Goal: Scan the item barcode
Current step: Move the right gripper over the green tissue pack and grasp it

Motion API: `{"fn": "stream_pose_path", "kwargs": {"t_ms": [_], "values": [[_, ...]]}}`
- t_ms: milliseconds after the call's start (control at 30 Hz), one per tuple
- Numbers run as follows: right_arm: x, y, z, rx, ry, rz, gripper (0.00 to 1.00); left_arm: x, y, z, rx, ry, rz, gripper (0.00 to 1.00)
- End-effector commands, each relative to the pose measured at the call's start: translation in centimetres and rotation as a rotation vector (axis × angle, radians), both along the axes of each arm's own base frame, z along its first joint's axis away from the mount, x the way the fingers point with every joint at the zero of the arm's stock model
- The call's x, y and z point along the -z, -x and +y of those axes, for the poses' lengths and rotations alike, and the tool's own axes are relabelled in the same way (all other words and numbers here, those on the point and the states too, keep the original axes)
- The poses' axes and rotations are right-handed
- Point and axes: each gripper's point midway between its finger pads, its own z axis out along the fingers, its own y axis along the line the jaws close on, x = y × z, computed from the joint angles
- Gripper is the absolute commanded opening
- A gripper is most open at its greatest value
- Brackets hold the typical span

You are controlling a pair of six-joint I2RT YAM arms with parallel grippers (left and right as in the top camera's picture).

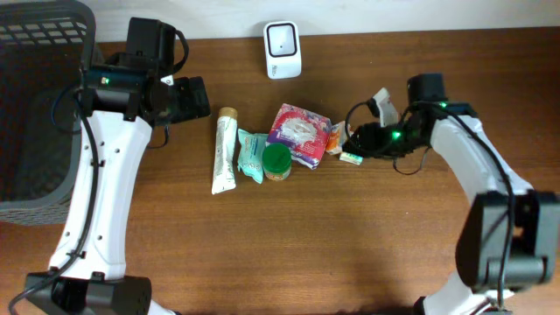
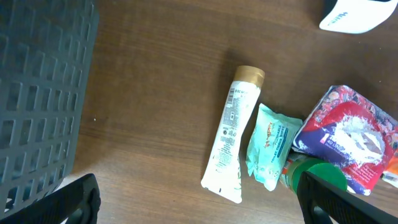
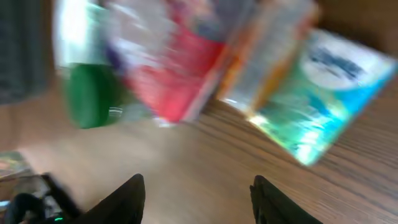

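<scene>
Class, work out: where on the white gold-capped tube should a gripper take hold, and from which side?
Grip the tube just below its gold cap, from above, across its width: it lies flat, and the teal packet crowds its crimped half.

One basket [image 1: 35, 105], one scanner [image 1: 283, 49], one tube [image 1: 225, 153], one jar [image 1: 276, 160], four packets [image 1: 300, 131] [image 1: 251, 153] [image 1: 335, 138] [image 1: 352, 157]

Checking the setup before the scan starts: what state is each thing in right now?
left gripper: open, holding nothing.
right gripper: jaws apart, nothing between them.
white tube: lying flat, gold cap on.
teal packet: lying flat beside the tube.
green-capped jar: cap on.
red packet: lying flat.
white scanner: standing, untouched.
gray basket: upright, open top.
</scene>
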Motion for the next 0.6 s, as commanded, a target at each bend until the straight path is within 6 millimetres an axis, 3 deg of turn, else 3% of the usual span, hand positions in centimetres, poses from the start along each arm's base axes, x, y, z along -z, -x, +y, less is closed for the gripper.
{"fn": "stream_pose_path", "kwargs": {"t_ms": [0, 233, 467, 567], "values": [[3.0, -0.7, -2.3, 0.005, 0.328, -0.008, 0.54, 0.0, 0.0, 0.1, 0.001, -0.012, -0.002, 0.99], [3.3, -2.3, -1.4, -0.008, 0.778, -0.175, 0.54, 0.0, 0.0, 0.1, 0.001, -0.012, -0.002, 0.99], [7.0, -2.1, -0.8, -0.054, 0.825, -0.131, 0.54, 0.0, 0.0, 0.1, 0.001, -0.011, -0.002, 0.99], [7.4, -2.8, -0.6, -0.047, 0.821, -0.149, 0.54, 0.0, 0.0, 0.1, 0.001, -0.012, -0.002, 0.99]]}}
